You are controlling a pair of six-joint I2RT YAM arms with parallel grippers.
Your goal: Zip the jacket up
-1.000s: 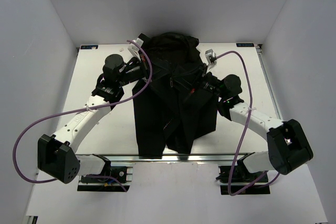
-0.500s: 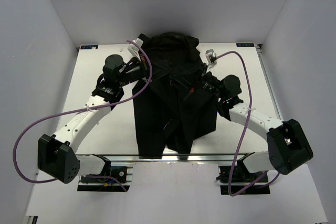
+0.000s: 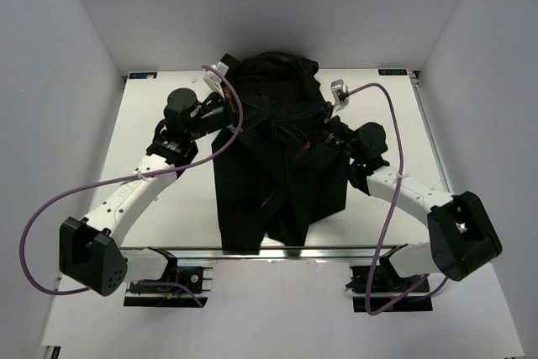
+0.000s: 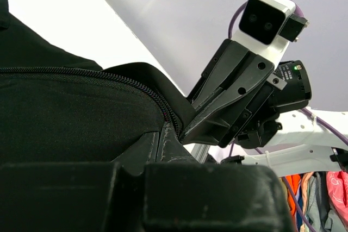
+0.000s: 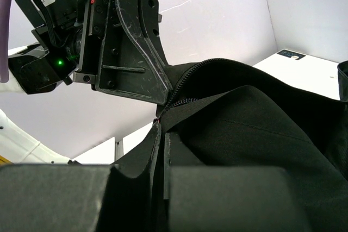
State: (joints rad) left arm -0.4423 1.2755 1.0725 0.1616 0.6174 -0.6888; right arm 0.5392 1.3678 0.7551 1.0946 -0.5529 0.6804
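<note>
Nearest: both arm bases, and the jacket (image 3: 277,182) hem hanging at the front edge of the white table (image 3: 189,208). The jacket sits mid-table, bunched and lifted between the 2 arms, with its collar end heaped toward the far wall.

The left gripper (image 3: 229,117) comes in from the jacket's left and the right gripper (image 3: 313,134) from its right, tips facing each other over the chest area. Both are clenched on black fabric. In the right wrist view its own fingers (image 5: 217,199) are pressed together with a fold of jacket running up between them. Just beyond, the left gripper's tip pinches the edge where the zipper teeth (image 5: 187,77) begin. The left wrist view mirrors this, with the right gripper biting the fabric at the end of the teeth run.

Why, as a judgement: 2 pinches close together on the zipper line keep the track raised and taut so a slider can run. The slider pull hangs between the gripper tips, but I cannot tell whether either gripper has it, or how far the zip is closed.

Versus 1 s ago: a small light glint on the fabric between the grippers is gone and the fold there has changed shape. The left arm's elbow has shifted slightly outward. Both pinches are unchanged, and the right arm has barely moved.
</note>
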